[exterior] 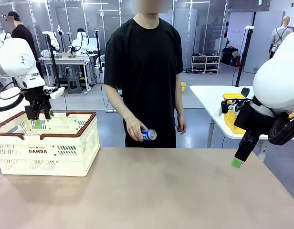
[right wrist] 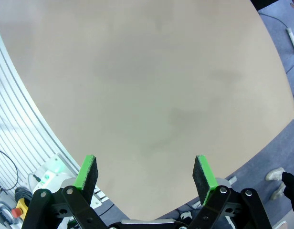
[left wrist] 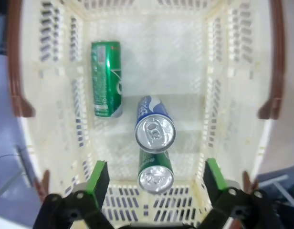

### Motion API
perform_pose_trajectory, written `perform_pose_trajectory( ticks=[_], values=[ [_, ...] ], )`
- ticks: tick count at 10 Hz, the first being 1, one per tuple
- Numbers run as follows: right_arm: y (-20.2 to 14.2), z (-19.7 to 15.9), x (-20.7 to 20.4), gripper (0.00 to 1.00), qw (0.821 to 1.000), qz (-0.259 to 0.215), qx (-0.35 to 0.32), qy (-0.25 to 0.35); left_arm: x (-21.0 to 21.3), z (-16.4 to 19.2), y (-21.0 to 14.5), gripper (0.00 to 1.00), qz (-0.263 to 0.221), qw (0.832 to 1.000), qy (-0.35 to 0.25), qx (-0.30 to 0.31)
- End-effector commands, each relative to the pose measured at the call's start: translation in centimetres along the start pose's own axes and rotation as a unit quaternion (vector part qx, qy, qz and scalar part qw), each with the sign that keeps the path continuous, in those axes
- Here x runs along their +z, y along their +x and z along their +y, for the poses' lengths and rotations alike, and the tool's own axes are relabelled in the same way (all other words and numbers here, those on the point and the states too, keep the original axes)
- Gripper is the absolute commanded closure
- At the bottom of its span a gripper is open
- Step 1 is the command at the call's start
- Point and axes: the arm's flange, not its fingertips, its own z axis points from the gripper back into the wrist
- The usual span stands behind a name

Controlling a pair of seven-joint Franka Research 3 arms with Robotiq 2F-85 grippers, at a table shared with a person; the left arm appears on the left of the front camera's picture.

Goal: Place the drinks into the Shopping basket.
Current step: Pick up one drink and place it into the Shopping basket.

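A person at the far side of the table point(exterior: 152, 191) holds a blue Pocari Sweat can point(exterior: 149, 135) in one hand point(exterior: 135, 130), low over the table's far edge, while both robot hands are spread and empty. The left hand point(left wrist: 152, 179) hangs over the cream DAMDA shopping basket point(exterior: 56, 148) at the table's left end; inside lie three cans: a green can point(left wrist: 107, 78) along one wall, a blue can point(left wrist: 154, 125) near the middle, and a second green can point(left wrist: 155, 171) just beside it, nearest the camera. The right hand point(right wrist: 144, 175) hovers near the table's right edge, its green pads point(right wrist: 88, 172) apart over bare tabletop.

The likely trouble is the handover: a smooth, round can could slip or roll off the table if either side lets go out of step, and a dropped can could strike those already in the basket. The brown handles lie folded along the rim and leave the way in clear, though a tilted can might catch there. The tabletop between basket and right arm lies bare, leaving generous room to move.
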Motion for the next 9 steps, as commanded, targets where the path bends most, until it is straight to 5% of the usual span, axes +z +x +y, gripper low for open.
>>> perform_pose_trajectory(
  ticks=[1, 6, 9],
  values=[
    [-0.1, 0.0, 0.1, 0.0, 1.0, 0.004, 0.0, -0.001, 3.9, -1.9, 2.0, 0.0, 0.022, 1.0, 0.01, -0.015],
    [-0.1, 0.0, 0.1, 0.0, 1.0, 0.004, 0.0, -0.001, 6.6, -11.0, 5.5, 0.0, -0.008, 0.997, -0.019, -0.068],
    [-0.1, 0.0, 0.1, 0.0, 1.0, 0.004, 0.0, -0.001, 4.3, -15.9, 7.7, 0.0, 0.0, 0.992, -0.041, -0.116]
  ],
)
